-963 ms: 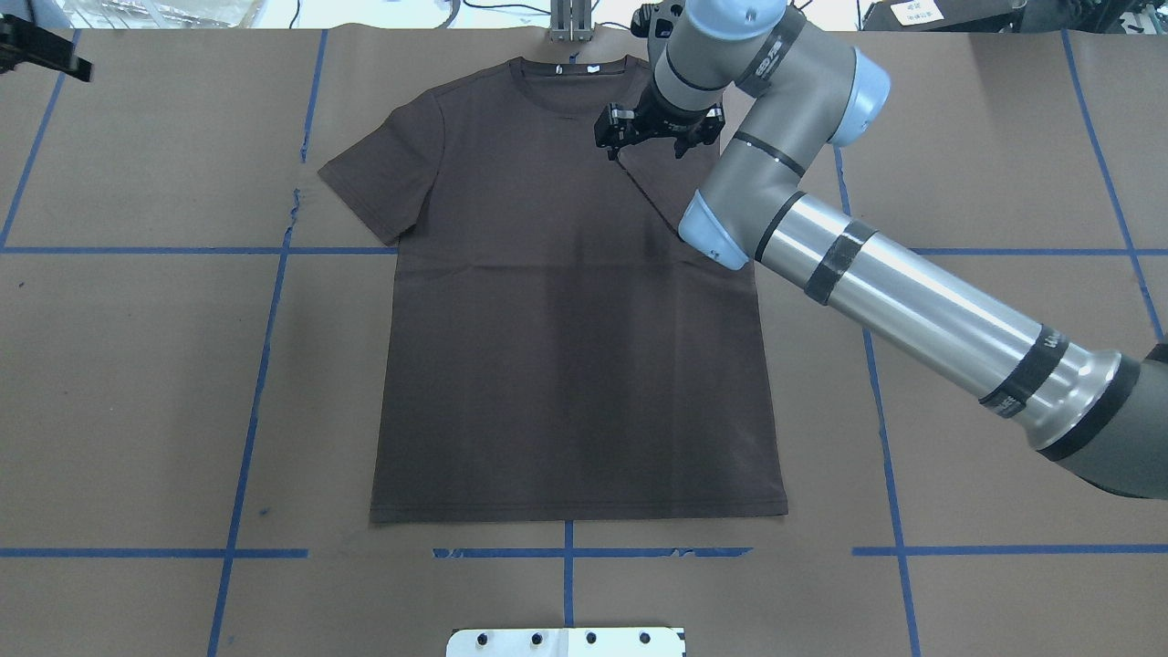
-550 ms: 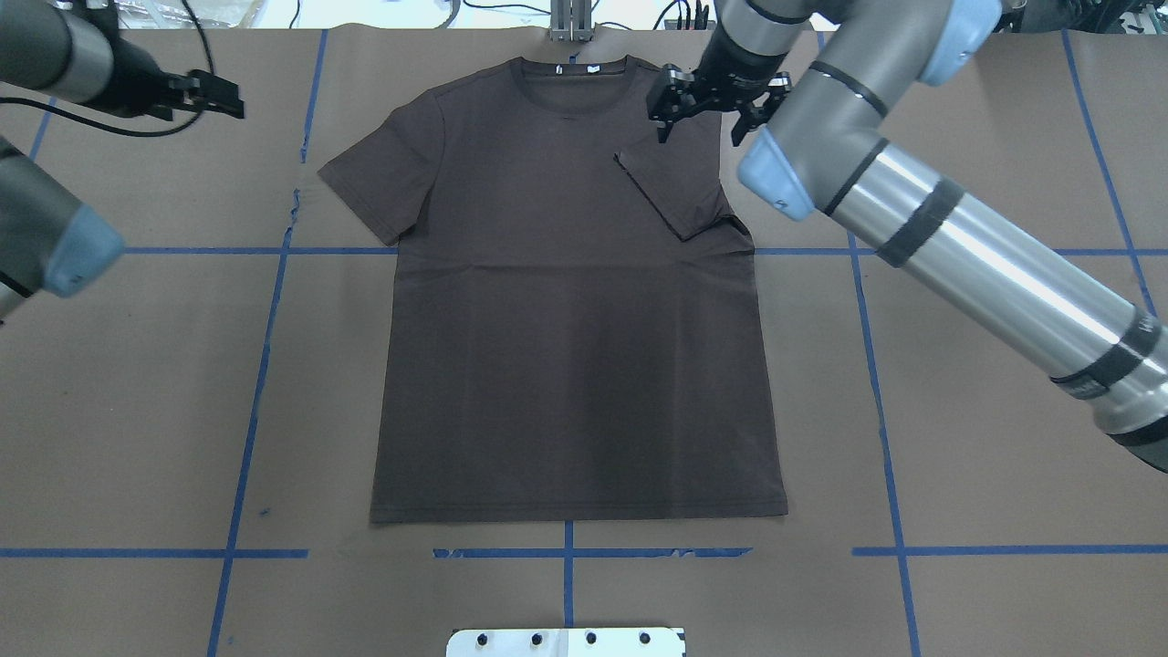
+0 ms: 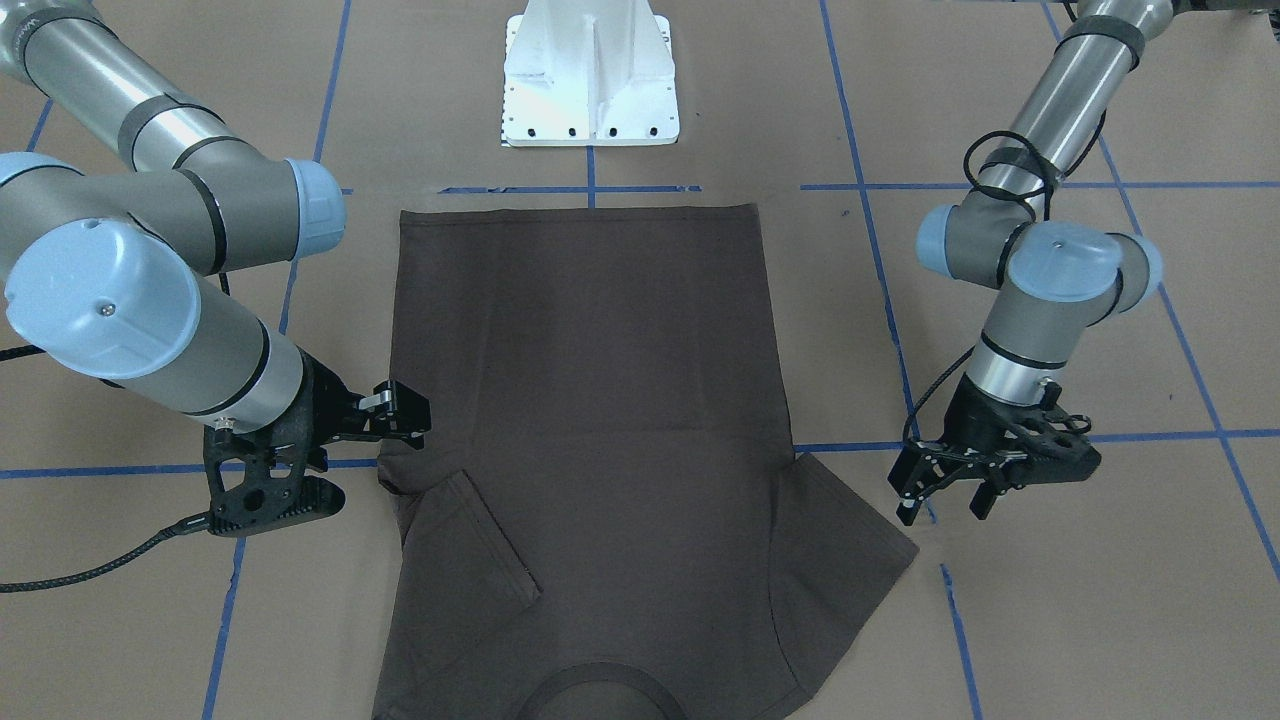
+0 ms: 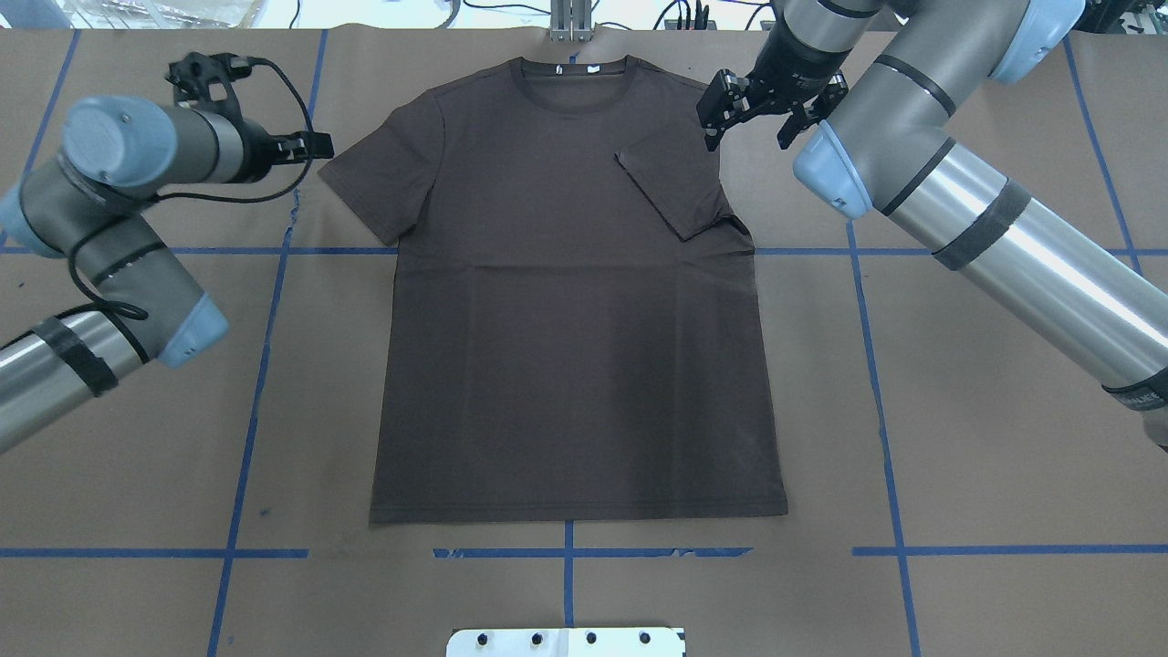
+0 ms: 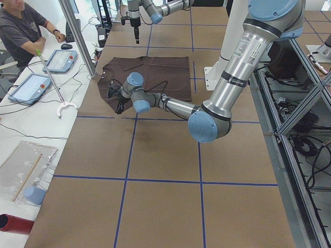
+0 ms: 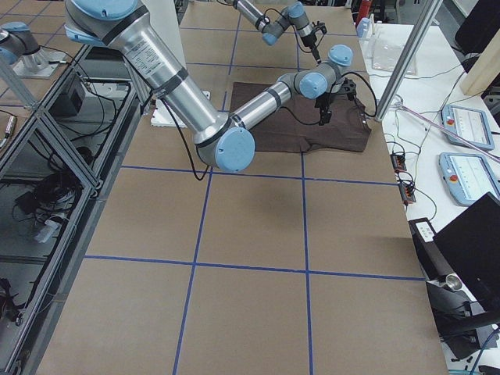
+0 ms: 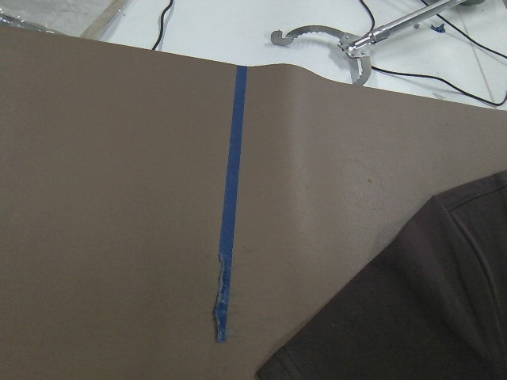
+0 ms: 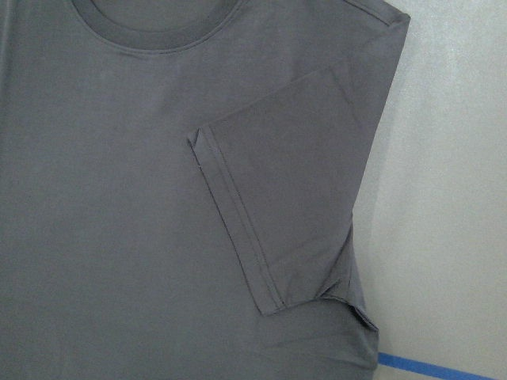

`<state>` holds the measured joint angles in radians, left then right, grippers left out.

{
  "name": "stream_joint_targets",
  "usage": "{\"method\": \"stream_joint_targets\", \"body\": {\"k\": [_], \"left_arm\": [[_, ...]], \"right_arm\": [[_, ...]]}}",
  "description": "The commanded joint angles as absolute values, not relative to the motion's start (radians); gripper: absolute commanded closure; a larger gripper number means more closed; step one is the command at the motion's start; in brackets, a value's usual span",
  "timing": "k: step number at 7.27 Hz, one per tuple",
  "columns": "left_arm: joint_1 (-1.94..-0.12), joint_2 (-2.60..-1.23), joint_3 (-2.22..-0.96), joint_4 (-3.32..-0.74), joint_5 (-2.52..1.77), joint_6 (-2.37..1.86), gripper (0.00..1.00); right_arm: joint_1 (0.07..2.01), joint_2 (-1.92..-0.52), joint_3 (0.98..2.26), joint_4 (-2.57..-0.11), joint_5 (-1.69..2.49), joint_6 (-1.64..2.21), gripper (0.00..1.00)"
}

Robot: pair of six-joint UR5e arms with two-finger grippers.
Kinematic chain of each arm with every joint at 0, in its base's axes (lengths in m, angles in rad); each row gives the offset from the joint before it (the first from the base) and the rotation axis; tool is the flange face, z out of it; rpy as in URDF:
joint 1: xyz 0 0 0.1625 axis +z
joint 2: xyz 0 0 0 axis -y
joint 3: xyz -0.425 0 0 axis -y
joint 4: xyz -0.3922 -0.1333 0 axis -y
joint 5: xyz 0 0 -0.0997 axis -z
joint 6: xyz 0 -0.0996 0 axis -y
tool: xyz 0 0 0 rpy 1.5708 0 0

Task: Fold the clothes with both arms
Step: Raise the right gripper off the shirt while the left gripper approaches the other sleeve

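Note:
The dark brown T-shirt (image 4: 575, 338) lies flat on the brown paper, collar (image 4: 570, 78) at the far edge. Its right sleeve (image 4: 671, 192) is folded in onto the chest, which the right wrist view shows from close up as the folded sleeve (image 8: 277, 198). The left sleeve (image 4: 374, 187) is spread flat. My right gripper (image 4: 753, 123) hangs open and empty just outside the right shoulder, seen also as the right gripper (image 3: 395, 420). My left gripper (image 3: 945, 495) stands open and empty over the paper, just beyond the left sleeve's tip (image 3: 890, 545).
Blue tape lines (image 4: 265, 365) cross the paper. The white pedestal base (image 3: 590, 75) stands at the robot's side. Beyond the table's far edge lie a metal grabber tool (image 7: 356, 43) and cables. A person (image 5: 20, 31) sits at a side desk with tablets.
The right gripper has drawn back from over the folded sleeve to the right, past the shoulder. The left arm has swung in from the left edge, its gripper now beside the left sleeve.

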<state>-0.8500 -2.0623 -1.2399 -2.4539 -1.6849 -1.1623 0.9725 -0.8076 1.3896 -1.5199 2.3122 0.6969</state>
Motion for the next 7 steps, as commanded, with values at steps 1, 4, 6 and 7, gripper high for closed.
{"method": "stream_joint_targets", "body": {"k": [1,4,6,7], "left_arm": [[-0.815,-2.117,-1.154,-2.464,-1.629,-1.167,0.00],[-0.813,-2.135,-1.111,-2.457,-1.614,-1.163,0.01],[-0.813,-2.158,-1.066,-2.459,-1.595,-1.163,0.02],[-0.813,-2.161,-1.066,-2.460,-1.595,-1.163,0.03]], "right_arm": [[0.973,-0.824,1.393,-1.522,2.312,0.696,0.00],[0.969,-0.827,1.393,-1.514,2.306,0.701,0.00],[0.968,-0.827,1.391,-1.511,2.304,0.700,0.00],[0.968,-0.827,1.391,-1.511,2.304,0.699,0.00]]}}
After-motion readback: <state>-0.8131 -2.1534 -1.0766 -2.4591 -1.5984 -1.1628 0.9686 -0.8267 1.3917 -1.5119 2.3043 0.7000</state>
